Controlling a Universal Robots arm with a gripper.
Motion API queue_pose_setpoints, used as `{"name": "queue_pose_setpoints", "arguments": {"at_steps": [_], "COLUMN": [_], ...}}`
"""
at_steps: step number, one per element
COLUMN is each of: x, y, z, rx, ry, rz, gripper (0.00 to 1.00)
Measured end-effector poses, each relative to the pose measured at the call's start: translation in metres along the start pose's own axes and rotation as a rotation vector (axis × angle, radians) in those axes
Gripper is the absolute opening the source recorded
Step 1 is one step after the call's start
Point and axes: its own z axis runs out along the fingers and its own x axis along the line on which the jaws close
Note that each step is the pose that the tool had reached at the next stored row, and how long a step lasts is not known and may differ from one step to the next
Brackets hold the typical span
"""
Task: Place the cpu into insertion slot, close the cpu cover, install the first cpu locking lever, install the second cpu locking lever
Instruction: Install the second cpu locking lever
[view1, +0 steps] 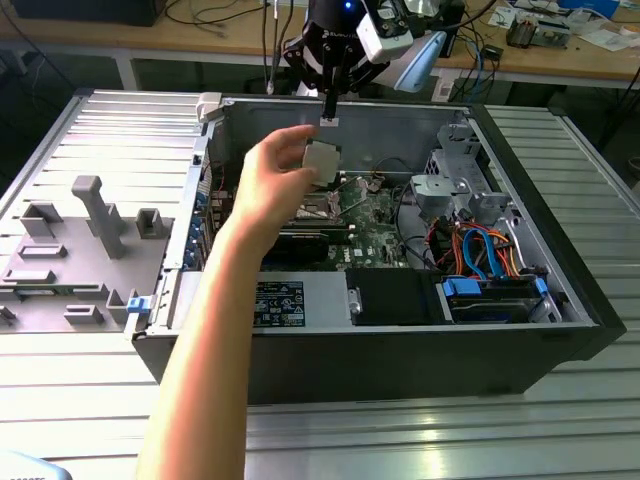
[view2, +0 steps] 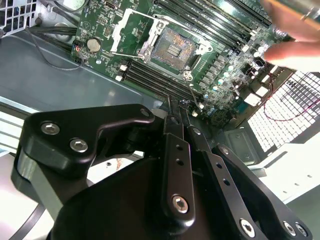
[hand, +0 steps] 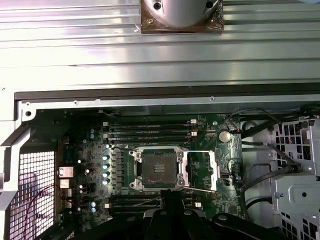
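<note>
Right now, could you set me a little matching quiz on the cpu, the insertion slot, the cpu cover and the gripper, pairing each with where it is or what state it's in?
Things:
A. cpu
B. insertion slot
C. cpu cover
D. gripper

Places or states:
1. empty, dark centre exposed
2. poised just above the cpu
3. held in a person's hand
4. flipped open beside the slot

Pairs: A-3, B-1, C-4, D-2.
</note>
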Motion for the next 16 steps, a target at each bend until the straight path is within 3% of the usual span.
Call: {"name": "queue_pose_setpoints", "arguments": {"at_steps": [8, 10, 11, 16], "x": [0.0, 0.0, 0.0, 0.0], "y": [0.0, 0.0, 0.0, 0.0], "z": [0.0, 0.0, 0.0, 0.0], "rx": [-0.0001, -0.0001, 0.0, 0.0], "ry": [0.0, 0.0, 0.0, 0.0], "rz": [0.0, 0.0, 0.0, 0.0], "gripper": [0.11, 0.24, 0.24, 0.54]}}
